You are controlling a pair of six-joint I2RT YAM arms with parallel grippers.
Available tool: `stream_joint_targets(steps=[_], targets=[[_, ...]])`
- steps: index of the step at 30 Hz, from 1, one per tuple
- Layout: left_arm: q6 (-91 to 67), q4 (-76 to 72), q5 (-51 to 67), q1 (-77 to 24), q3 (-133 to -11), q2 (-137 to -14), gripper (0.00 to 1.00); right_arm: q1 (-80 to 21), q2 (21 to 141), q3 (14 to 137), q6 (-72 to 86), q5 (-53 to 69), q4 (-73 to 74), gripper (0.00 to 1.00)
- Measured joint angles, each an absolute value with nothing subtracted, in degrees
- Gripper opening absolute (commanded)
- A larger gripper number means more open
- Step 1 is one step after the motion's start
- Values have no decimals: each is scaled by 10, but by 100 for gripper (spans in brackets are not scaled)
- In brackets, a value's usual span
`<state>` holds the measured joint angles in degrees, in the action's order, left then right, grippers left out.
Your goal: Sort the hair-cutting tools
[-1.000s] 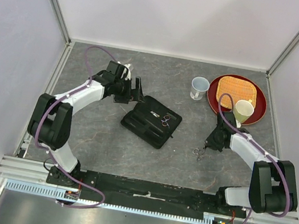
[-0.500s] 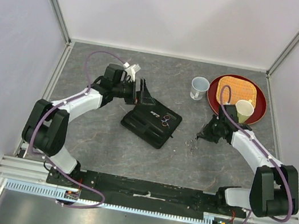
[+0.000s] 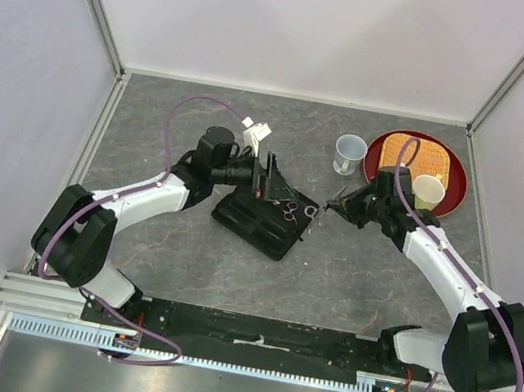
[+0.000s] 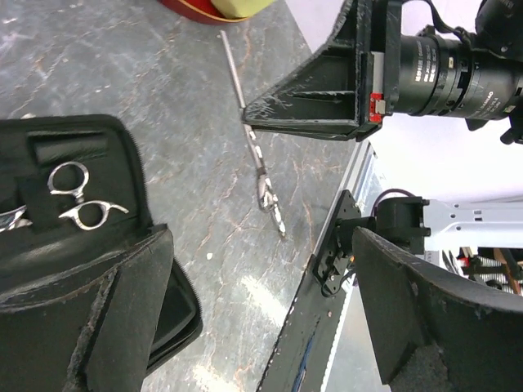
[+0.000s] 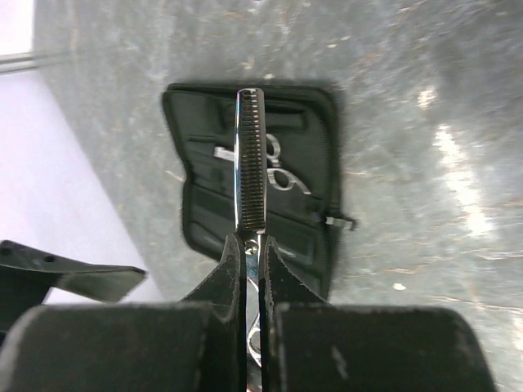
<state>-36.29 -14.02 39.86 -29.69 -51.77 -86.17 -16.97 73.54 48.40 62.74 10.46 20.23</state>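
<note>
Two silver scissors: the right gripper (image 5: 252, 245), pressed together, pinches the thinning scissors (image 5: 249, 155), finger rings pointing ahead toward the open black case (image 5: 304, 131); the other scissors (image 5: 280, 170) lie inside it, near the left gripper (image 3: 268, 175), fingers spread wide.

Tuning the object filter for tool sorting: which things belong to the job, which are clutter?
Job: thinning scissors in the right gripper; second scissors in the black case.
Lying about: clear cup, red plate, woven mat, yellow cup.
</note>
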Motion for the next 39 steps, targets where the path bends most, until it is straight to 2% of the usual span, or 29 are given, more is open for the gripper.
stream_joint_targets(steps=[7, 10, 13, 16, 17, 19, 24, 28, 29, 30, 32, 33, 36, 39], targets=[[-364, -169, 370, -341, -517, -861, 95, -215, 734, 513, 715, 84, 167, 0], [-364, -167, 346, -356, -517, -861, 91, -232, 734, 525, 745, 71, 157, 0], [-364, -164, 315, -368, -518, -861, 83, -249, 735, 535, 768, 57, 149, 0], [-365, -160, 286, -376, -518, -861, 67, -266, 739, 546, 786, 46, 142, 0], [-366, -159, 279, -378, -518, -861, 56, -270, 741, 549, 791, 43, 139, 0], [-368, -157, 264, -380, -518, -860, 45, -278, 743, 553, 801, 39, 136, 0], [-370, -150, 238, -381, -518, -852, 4, -288, 746, 554, 816, 25, 133, 0], [-369, -132, 221, -381, -521, -842, 2, -292, 750, 555, 821, 20, 129, 0], [-366, -119, 217, -382, -526, -841, 2, -292, 750, 555, 820, 19, 129, 6], [-363, -108, 214, -383, -532, -841, 2, -293, 751, 556, 818, 18, 127, 29], [-347, -77, 212, -383, -549, -841, 2, -293, 754, 559, 810, 18, 127, 51], [-337, -58, 212, -383, -558, -841, 2, -293, 757, 565, 792, 18, 127, 68], [-299, -13, 222, -379, -583, -840, 2, -293, 770, 596, 722, 20, 145, 85], [-264, 21, 233, -372, -594, -831, 2, -293, 786, 638, 646, 29, 160, 88]])
